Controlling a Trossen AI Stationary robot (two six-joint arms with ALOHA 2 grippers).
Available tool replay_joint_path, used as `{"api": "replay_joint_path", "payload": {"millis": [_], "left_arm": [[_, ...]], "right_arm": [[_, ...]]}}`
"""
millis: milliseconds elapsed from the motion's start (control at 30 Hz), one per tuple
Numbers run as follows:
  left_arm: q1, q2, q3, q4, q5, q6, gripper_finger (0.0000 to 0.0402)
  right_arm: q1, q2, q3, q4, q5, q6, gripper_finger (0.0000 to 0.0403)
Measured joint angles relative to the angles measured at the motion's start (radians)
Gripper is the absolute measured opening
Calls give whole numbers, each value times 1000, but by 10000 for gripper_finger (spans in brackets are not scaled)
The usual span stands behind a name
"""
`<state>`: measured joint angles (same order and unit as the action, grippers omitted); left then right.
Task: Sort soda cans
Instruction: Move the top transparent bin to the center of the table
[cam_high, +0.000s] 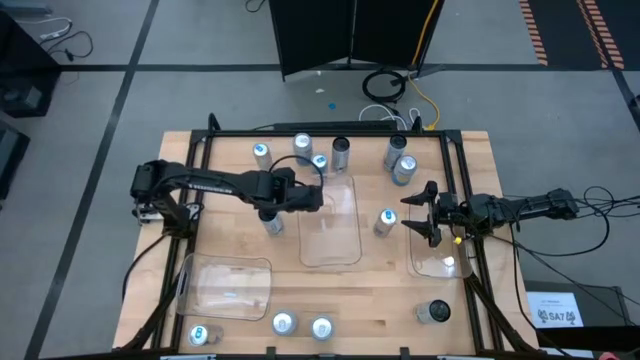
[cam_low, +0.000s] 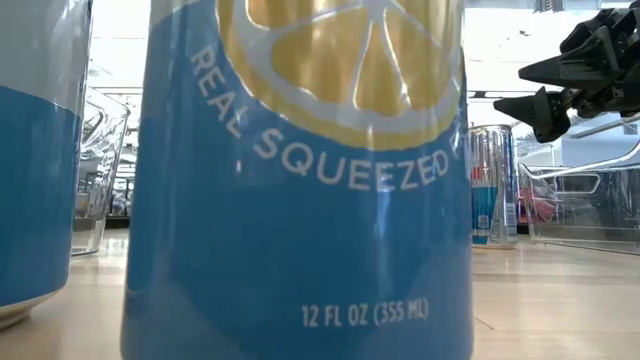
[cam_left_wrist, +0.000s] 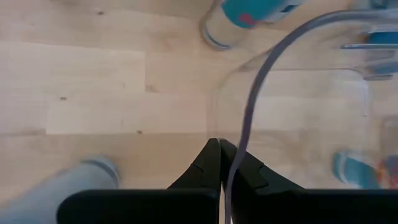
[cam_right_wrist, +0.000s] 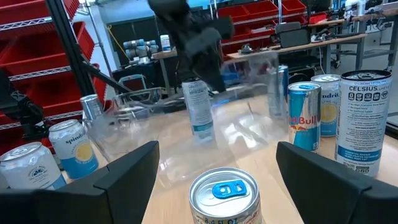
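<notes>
Three soda cans stand along the near edge of the tabletop (cam_high: 330, 290): one at the left corner (cam_high: 199, 335) and two side by side near the middle (cam_high: 283, 323) (cam_high: 321, 327), with a dark can (cam_high: 435, 313) toward the right. A clear tray (cam_high: 225, 287) lies at the near left. Farther in, the right tool (cam_high: 422, 215) hangs with its fingers spread wide and nothing between them, over the edge of a small clear tray (cam_high: 440, 262); a blue-tabbed can (cam_high: 386, 221) stands just beside it, directly ahead in the right wrist view (cam_right_wrist: 224, 196). At the middle, the left tool (cam_high: 322, 199) has its fingers pinched together high above the left edge of the long clear tray (cam_high: 331, 233), and a can (cam_high: 272, 223) stands close by the arm. Along the far edge stand more cans: three in a cluster at the left (cam_high: 261, 153) (cam_high: 303, 146) (cam_high: 320, 163), a dark one (cam_high: 341, 151), and two at the right (cam_high: 396, 148) (cam_high: 404, 169).
</notes>
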<state>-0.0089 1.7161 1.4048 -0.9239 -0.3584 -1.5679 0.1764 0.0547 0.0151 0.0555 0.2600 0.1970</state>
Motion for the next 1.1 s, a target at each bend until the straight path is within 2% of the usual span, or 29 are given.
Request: {"api": "replay_joint_path", "payload": {"millis": [100, 233, 1100], "left_arm": [[28, -4, -47, 69, 45, 36, 11], [50, -8, -74, 100, 50, 49, 11], [9, -8, -50, 102, 41, 32, 11]], "right_arm": [[0, 0, 0, 0, 0, 0, 318], [0, 0, 0, 0, 1, 0, 318], [0, 1, 0, 0, 0, 0, 318]]}}
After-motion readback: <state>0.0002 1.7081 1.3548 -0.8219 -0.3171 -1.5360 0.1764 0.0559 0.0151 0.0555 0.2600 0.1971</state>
